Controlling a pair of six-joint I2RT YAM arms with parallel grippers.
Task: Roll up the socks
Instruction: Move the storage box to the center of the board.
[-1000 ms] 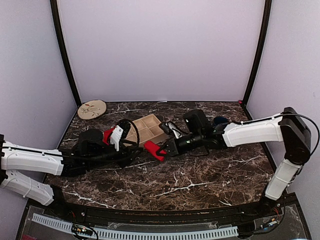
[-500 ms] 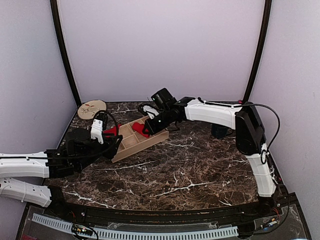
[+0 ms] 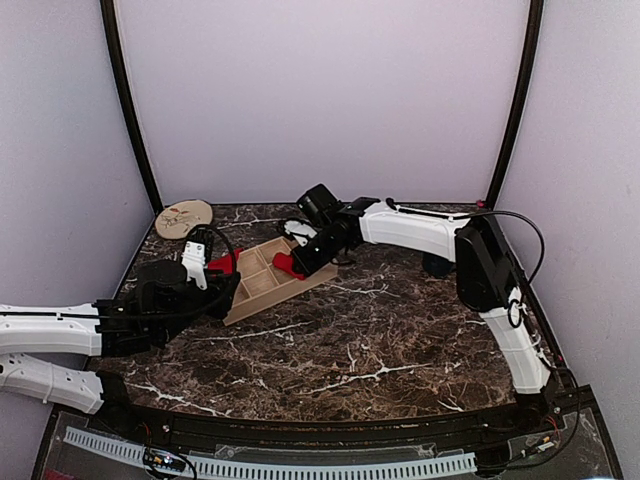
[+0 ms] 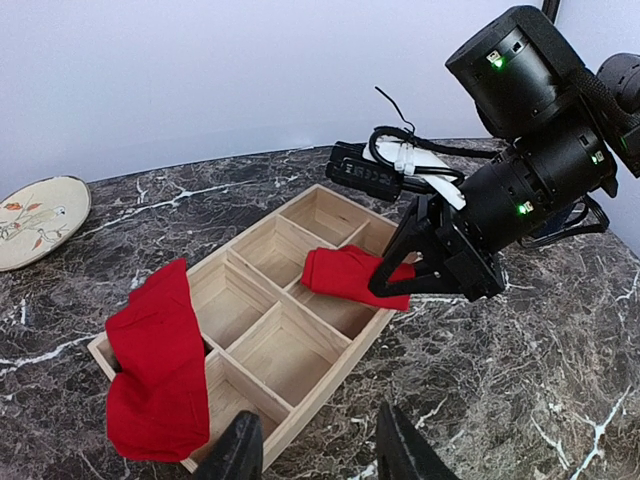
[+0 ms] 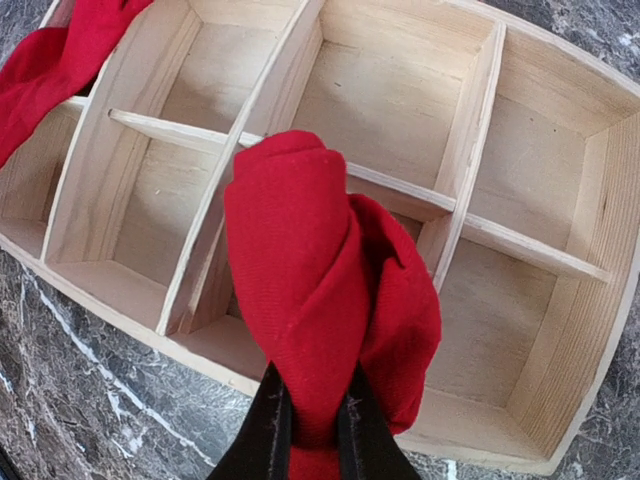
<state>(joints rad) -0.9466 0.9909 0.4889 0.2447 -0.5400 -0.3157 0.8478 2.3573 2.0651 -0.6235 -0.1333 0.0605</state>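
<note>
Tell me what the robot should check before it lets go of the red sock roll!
1. Right hand shut on the rolled sock: ok.
2. Rolled sock is above the wooden box: ok.
3. Slots in view are empty: ok.
4. Exact slot under the roll: cannot tell, the roll hides it.
5. Left hand open, empty, apart from the box: ok.
6. Other sock rolled: not ok, it lies unrolled over a box corner.
</note>
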